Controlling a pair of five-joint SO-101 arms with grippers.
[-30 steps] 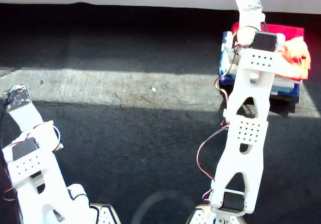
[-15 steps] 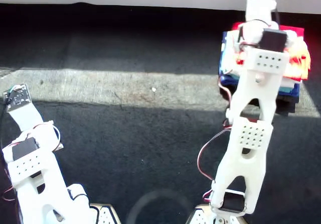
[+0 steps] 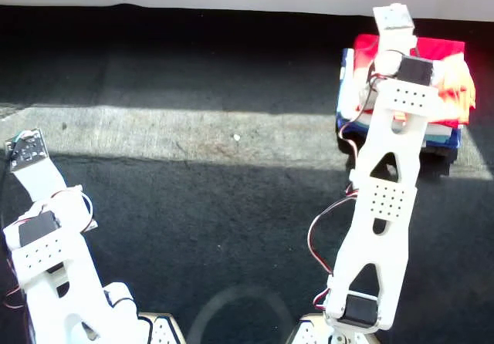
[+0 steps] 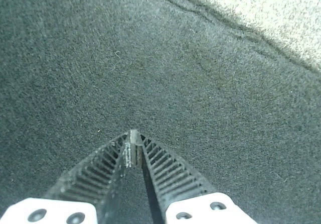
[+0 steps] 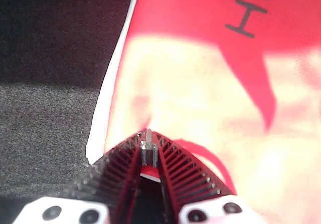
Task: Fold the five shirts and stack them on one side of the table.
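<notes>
Above the smooth red shirt (image 5: 210, 73), the right gripper (image 5: 149, 146) sits closed; the left gripper (image 4: 132, 138) is closed over fuzzy felt (image 4: 225, 83).

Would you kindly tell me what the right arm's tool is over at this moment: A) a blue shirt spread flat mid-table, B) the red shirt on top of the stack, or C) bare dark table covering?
B: the right wrist view has the right tool directly over the red shirt, which tops the stack at the table's far right.
</notes>
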